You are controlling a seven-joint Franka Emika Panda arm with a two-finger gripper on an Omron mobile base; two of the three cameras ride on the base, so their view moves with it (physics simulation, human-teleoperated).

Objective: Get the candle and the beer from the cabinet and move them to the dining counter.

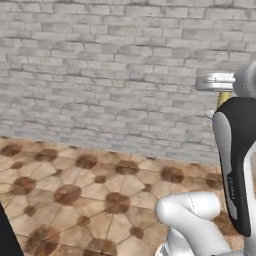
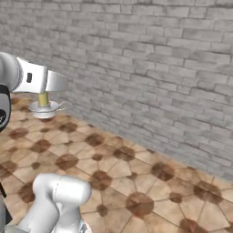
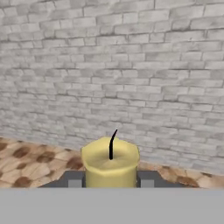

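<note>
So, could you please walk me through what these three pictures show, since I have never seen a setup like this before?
This is a rendered scene with a white robot arm riding on a base that can drive. Two pictures come from cameras on that base, one behind the arm on its left and one on its right, so they show the same place from two sides. The third comes from a camera on the hand, looking along the end effector. Ahead stands a grey brick wall, and below is a patterned brown tile floor. The end effector is closed on the candle, a pale-yellow one with a dark wick. In the right base view the candle stands in a small round holder, carried in the air above the floor.
</note>
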